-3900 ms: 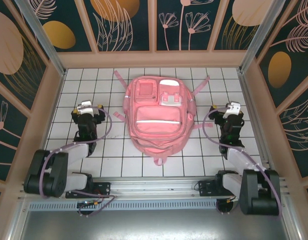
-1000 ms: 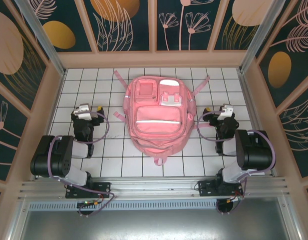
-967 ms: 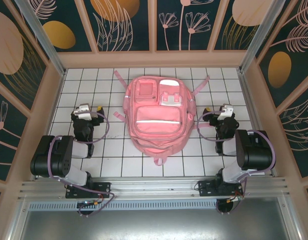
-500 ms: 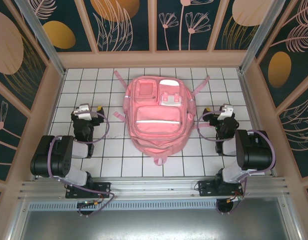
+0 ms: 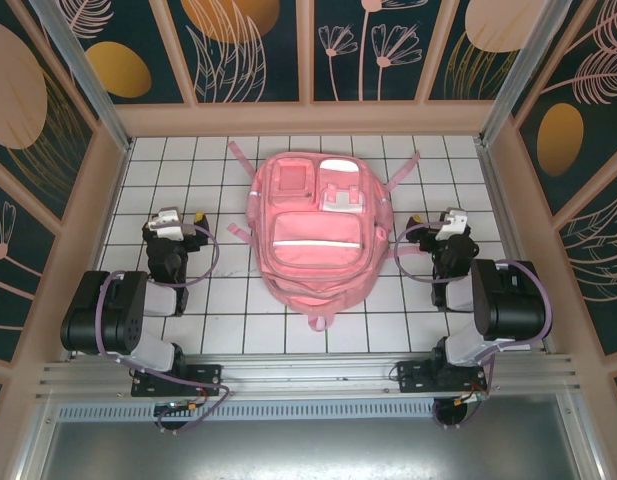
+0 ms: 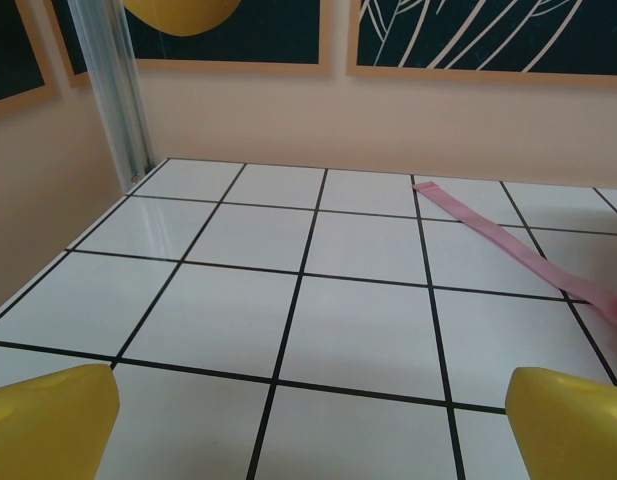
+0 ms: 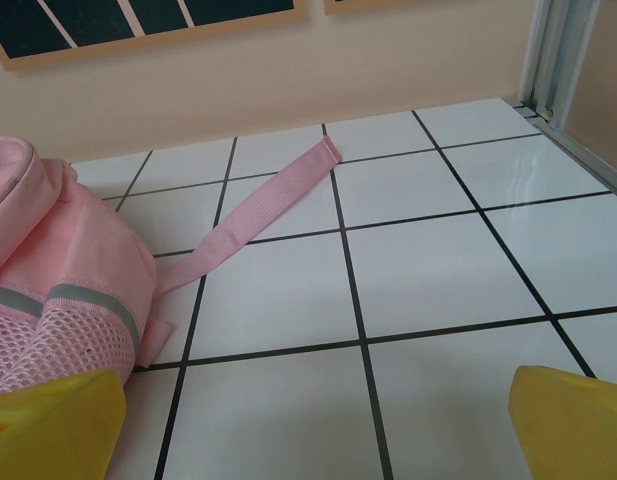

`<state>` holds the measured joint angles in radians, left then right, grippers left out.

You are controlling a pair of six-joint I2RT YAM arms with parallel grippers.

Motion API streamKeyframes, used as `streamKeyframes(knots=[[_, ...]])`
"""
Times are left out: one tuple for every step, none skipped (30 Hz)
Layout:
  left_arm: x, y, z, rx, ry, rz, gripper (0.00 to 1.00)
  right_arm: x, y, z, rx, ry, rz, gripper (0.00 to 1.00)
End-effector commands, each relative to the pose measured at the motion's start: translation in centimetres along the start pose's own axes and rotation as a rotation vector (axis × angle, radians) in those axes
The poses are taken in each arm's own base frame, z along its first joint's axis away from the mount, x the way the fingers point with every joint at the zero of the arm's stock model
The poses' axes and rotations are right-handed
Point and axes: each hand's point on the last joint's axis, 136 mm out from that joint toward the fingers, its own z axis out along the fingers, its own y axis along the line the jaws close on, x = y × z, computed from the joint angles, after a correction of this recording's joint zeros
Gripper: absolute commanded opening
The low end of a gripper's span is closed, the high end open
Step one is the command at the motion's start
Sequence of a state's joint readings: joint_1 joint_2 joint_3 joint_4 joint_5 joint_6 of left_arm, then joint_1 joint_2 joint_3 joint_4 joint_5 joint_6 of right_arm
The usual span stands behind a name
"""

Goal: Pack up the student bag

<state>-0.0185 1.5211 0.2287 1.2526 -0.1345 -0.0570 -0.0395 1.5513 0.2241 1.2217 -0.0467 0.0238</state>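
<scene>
The student bag (image 5: 318,225), a large pink backpack with silver-white strips, lies flat in the middle of the tiled table, its straps spread toward the back. My left gripper (image 5: 171,222) rests to its left and my right gripper (image 5: 451,224) to its right, both apart from it. In the left wrist view my yellow fingertips (image 6: 50,420) stand wide apart over bare tile, with a pink strap (image 6: 508,245) at the right. From the right wrist I see the bag's mesh side (image 7: 58,300) at the left and another strap (image 7: 263,215). Both grippers are open and hold nothing.
A white table (image 5: 228,310) with a black grid is boxed in by beige walls (image 5: 308,118) and aluminium posts (image 5: 78,70). Both arms are folded back near their bases along the front rail (image 5: 308,385).
Since the earliest frame both arms have shifted at the elbows, the grippers staying beside the bag. Over the last second nothing has moved.
</scene>
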Motion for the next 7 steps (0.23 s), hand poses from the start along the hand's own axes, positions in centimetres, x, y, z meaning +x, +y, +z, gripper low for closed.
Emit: streamKeyframes(knots=[[-0.82,0.04,0.23,0.003,-0.026,-0.016,0.99,-1.42,0.17,0.24,-0.011,-0.04,-0.015,0.99],[-0.83,0.02,0.26,0.003,-0.025,-0.015,0.99,-1.41,0.2,0.21,-0.012,-0.04,-0.016,0.99],[-0.77,0.04,0.25,0.002,-0.023,-0.016,0.99,-1.41,0.2,0.24,-0.012,-0.04,-0.016,0.99],[-0.84,0.03,0.26,0.003,-0.025,-0.016,0.99,-1.43,0.19,0.23,-0.012,-0.04,-0.016,0.99],[-0.81,0.04,0.21,0.002,-0.025,-0.016,0.99,-1.38,0.22,0.23,-0.013,-0.039,-0.016,0.99],[-0.83,0.06,0.18,0.002,-0.027,-0.015,0.99,-1.43,0.19,0.23,-0.012,-0.04,-0.016,0.99],[-0.81,0.05,0.16,0.003,-0.026,-0.015,0.99,-1.37,0.21,0.23,-0.013,-0.039,-0.016,0.99]])
